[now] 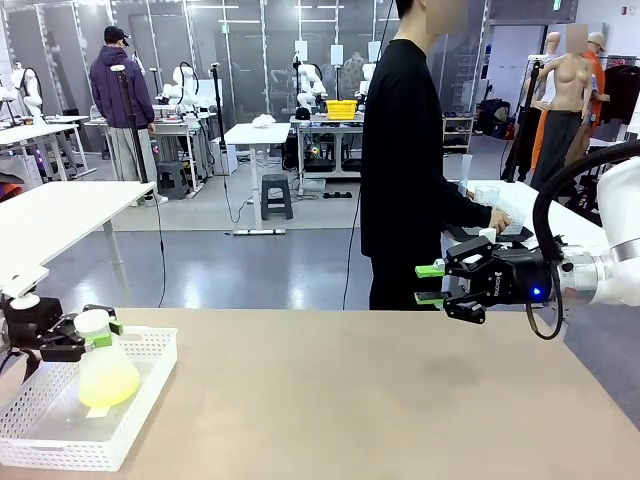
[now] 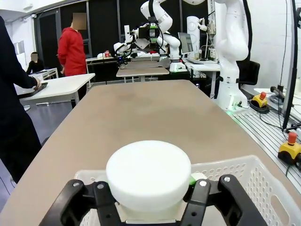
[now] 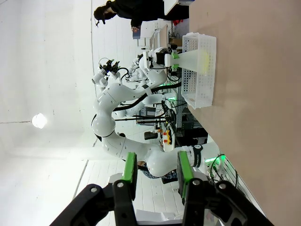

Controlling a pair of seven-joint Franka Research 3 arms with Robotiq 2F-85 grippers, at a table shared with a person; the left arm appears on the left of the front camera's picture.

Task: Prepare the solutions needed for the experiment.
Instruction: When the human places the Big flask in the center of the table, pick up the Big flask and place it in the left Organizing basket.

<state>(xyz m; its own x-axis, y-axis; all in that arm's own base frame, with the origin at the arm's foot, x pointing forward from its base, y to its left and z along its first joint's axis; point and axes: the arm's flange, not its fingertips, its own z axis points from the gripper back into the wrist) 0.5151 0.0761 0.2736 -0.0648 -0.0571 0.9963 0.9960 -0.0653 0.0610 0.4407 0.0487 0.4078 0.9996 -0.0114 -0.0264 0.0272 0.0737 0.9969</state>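
Pale yellow-green solutions (image 1: 106, 382) sat at the bottom of a frosted conical flask (image 1: 101, 366), w/ white cap, standing in a white perforated basket (image 1: 140, 403) at lower left of the front frame. Left gripper (image 1: 98, 331) was at the flask neck, green pads either side just under the cap; couldn't tell if it was clamped or slack. Right gripper (image 1: 430, 284) hung at mid-right above the tan table (image 1: 380, 400), jaws apart, nothing between them. A person in black stood behind the table's far edge, hands on another table.
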